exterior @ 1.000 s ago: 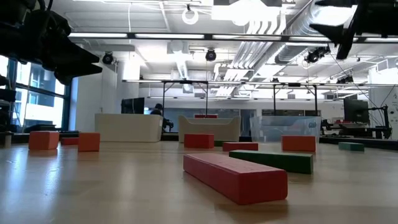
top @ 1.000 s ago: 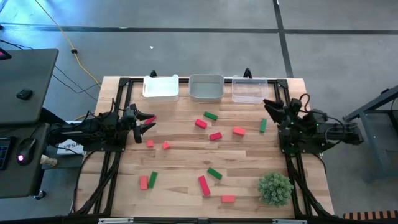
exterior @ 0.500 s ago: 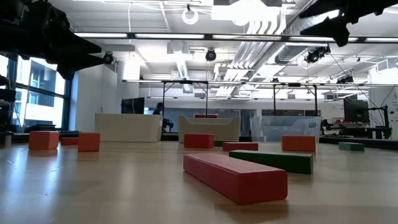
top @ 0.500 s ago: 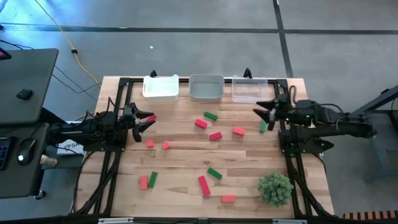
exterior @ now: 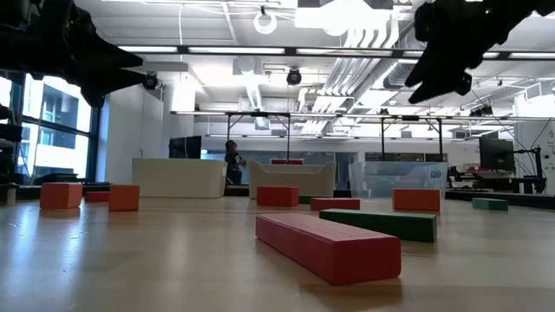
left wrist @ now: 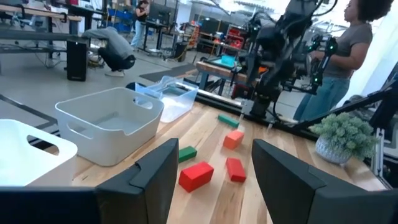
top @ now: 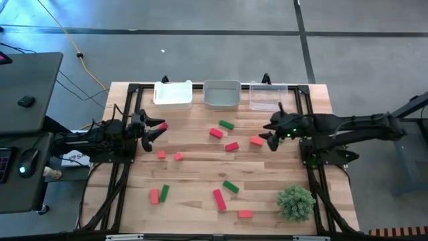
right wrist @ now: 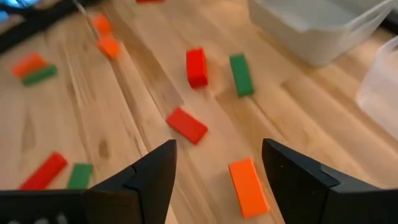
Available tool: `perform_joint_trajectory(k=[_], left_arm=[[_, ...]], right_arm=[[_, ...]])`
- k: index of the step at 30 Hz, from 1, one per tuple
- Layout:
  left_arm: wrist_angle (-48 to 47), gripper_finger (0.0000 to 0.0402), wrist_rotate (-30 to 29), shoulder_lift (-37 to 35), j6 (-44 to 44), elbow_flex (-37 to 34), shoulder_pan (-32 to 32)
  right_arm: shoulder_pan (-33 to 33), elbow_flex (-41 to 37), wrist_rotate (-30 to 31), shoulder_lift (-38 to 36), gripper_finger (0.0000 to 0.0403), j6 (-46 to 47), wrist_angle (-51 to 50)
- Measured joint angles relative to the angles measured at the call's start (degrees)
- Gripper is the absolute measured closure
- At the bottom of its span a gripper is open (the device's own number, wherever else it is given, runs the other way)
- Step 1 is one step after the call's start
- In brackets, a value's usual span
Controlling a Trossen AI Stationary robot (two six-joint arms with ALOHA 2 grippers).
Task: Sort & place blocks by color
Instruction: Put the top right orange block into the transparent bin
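Robotics lab: exposed ceiling ducts [exterior: 364,35], workbenches [left wrist: 43,15], other robot rigs (people working).

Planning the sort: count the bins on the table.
3, in a row along the table's far edge: left bin, middle bin, right bin. None seems hidden.

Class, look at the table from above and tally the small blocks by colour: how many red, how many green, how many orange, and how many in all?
Red blocks: 4
Green blocks: 4 (one lies under the right arm in the high view but shows in the left wrist view)
Orange blocks: 5
Total: 13
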Motion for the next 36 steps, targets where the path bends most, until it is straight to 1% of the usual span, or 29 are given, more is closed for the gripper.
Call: perform_joint_trajectory(k=[9,18,21,28,33,36], left_arm=[[-0.17,0.0208,-0.02,0.00,4.96,0.00,0.01],[-0.31,0.0208,-0.19,0.01,5.01,0.00,0.01],[-0.35,0.0208,-0.21,0.00,5.01,0.00,0.02],[-0.43,0.0208,-0.21,0.00,4.99,0.00,0.00],[-0.44,0.0208,-0.21,0.00,4.99,0.00,0.02],[-0.60,0.0208,-0.21,0.00,4.99,0.00,0.00]], right_arm=[[-0.11,-0.02,-2.25,9.77,0.0176,0.03,0.22],[-0.22,0.53,-3.31,17.42,0.0176,-0.40,-0.23],[-0.24,2.80,-3.61,19.76,0.0176,-3.11,-0.88],[-2.61,7.57,-5.90,25.94,0.0176,-8.72,-9.68],[-3.92,8.33,-7.99,29.79,0.0176,-12.82,-9.40],[-4.28,8.33,-8.35,31.88,0.0176,-13.44,-9.78]])
